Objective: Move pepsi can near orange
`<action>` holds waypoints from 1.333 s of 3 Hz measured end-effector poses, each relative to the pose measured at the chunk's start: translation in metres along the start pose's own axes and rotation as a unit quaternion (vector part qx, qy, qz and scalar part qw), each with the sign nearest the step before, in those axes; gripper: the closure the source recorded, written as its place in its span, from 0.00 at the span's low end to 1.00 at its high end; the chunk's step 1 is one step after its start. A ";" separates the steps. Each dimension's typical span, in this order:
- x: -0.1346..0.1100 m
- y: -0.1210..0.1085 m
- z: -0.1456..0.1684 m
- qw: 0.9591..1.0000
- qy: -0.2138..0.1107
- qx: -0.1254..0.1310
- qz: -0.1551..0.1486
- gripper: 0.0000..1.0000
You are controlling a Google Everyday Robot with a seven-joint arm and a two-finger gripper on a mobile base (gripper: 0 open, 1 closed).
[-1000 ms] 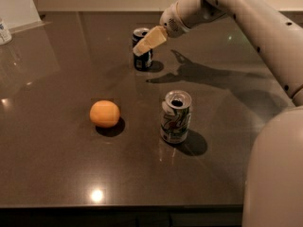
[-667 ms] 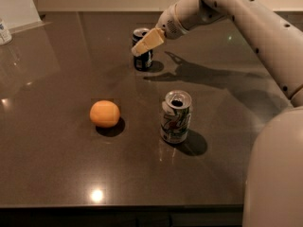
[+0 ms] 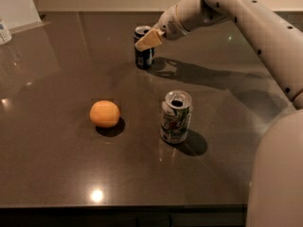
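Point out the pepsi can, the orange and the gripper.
pepsi can (image 3: 144, 59): camera view, on its dark lower side, below the gripper.
orange (image 3: 104, 113): camera view, on the middle of the fruit.
gripper (image 3: 141, 44): camera view, on its tan tip, in front of the pepsi can's upper part.

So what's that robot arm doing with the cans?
The robot's arm reaches over the dark table, and its gripper is right at the top of the pepsi can at the back. That can stands upright on the table. The orange sits nearer the front, well apart from it, beside a white-and-green can.
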State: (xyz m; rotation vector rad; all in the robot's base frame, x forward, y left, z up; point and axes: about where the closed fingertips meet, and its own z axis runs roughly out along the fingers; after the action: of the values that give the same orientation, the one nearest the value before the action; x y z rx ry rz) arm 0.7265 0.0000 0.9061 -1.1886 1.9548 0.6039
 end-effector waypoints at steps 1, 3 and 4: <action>-0.003 0.015 -0.014 1.000 -0.007 -0.010 -0.019 0.87; 0.005 0.067 -0.054 0.995 -0.010 -0.061 -0.075 1.00; 0.016 0.095 -0.065 0.990 -0.008 -0.099 -0.102 1.00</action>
State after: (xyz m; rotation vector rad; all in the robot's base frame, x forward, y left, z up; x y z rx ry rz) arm 0.6139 -0.0116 0.9340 -1.4815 1.7627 0.7089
